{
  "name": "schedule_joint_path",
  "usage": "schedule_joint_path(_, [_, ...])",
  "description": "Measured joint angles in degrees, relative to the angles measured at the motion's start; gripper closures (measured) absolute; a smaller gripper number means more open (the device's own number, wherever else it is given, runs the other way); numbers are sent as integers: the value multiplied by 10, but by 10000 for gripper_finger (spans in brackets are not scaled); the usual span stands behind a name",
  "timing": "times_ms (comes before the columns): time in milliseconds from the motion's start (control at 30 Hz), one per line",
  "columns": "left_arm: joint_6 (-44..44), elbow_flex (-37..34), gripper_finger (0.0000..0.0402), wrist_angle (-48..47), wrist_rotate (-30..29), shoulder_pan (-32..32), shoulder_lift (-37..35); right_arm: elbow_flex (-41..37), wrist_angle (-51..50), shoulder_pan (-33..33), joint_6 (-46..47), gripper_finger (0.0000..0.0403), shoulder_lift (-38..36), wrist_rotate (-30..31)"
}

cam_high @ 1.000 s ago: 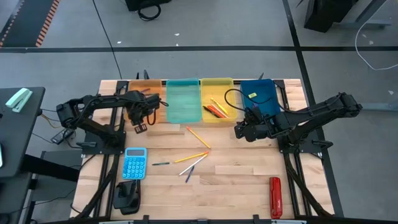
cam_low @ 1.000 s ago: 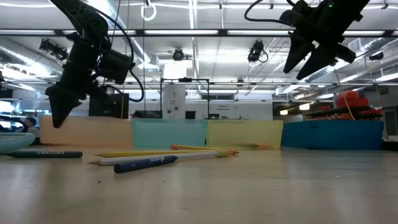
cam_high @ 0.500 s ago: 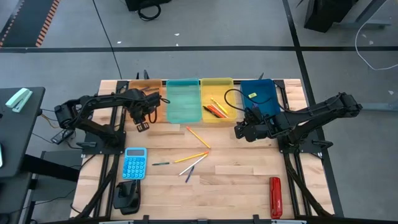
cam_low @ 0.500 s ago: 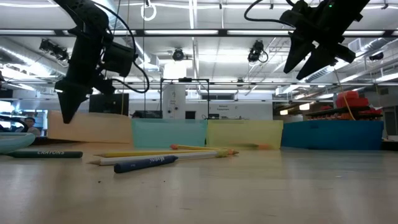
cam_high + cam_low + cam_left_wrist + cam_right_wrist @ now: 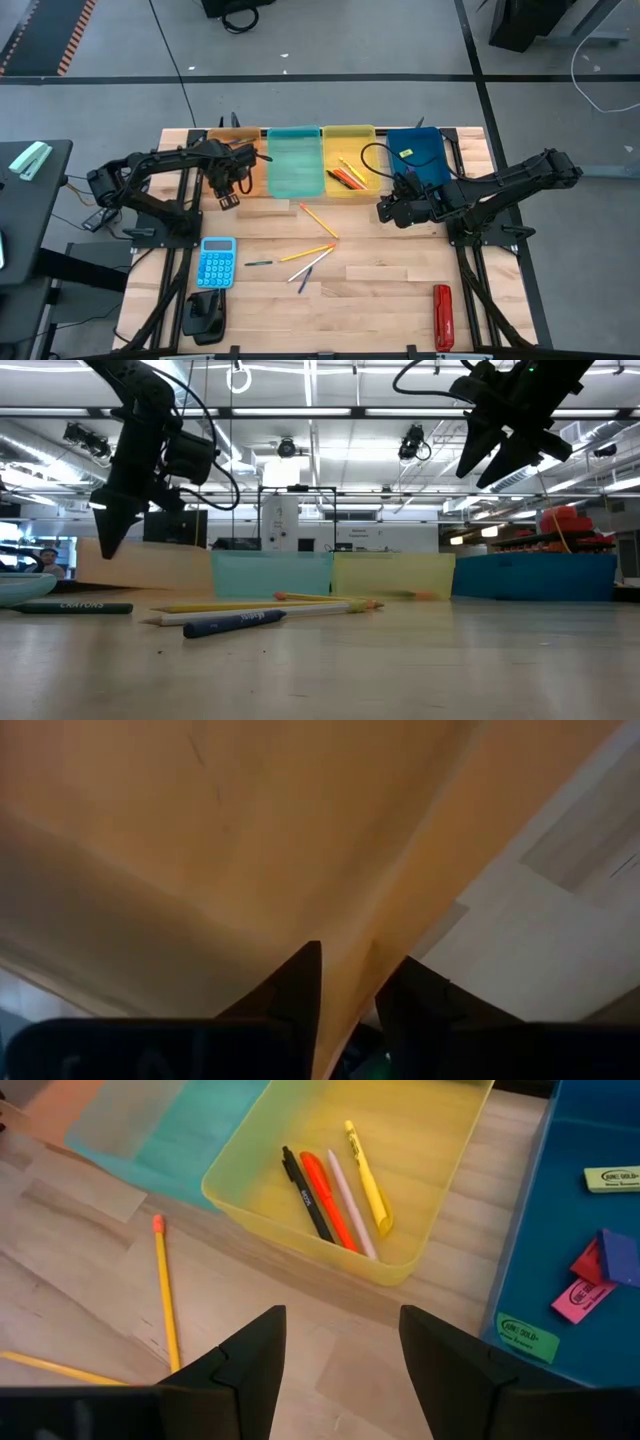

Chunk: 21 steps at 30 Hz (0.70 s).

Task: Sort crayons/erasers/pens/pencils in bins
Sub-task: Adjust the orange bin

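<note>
Four bins stand in a row at the far side: orange (image 5: 228, 145), teal (image 5: 294, 160), yellow (image 5: 350, 150), dark blue (image 5: 420, 150). The yellow bin (image 5: 300, 1140) holds a few pens (image 5: 305, 1185). The blue bin (image 5: 560, 1230) holds erasers (image 5: 578, 1292). Pencils (image 5: 318, 220) and a dark stick (image 5: 258, 263) lie flat on the table. My left gripper (image 5: 228, 200) hangs at the orange bin's near edge, open by a narrow gap, with the bin's wall (image 5: 420, 890) showing between its fingers. My right gripper (image 5: 383, 212) is open and raised over the table, near the yellow and blue bins. My left gripper (image 5: 350, 1005) points down with one finger on each side of the orange bin's wall (image 5: 345, 1020). Whether the fingers touch the wall, I cannot tell.
A light-blue calculator (image 5: 217, 262) and a black tool (image 5: 205, 315) sit near the left near corner. A red oblong tool (image 5: 442, 318) lies at the right near corner. Bare wood lies between the loose pencils and the right arm.
My left gripper has moved a little toward the far edge and the right, closer over the orange bin, and has risen slightly.
</note>
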Motion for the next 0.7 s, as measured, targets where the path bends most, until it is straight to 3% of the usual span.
schedule_joint_path(433, [-2, 0, 280, -33, -3, 1, 0, 0, 0, 0, 0, 198, 0, -1])
schedule_joint_path(700, [-2, 1, 219, -13, 33, 1, 0, 0, 0, 0, 0, 198, 0, -2])
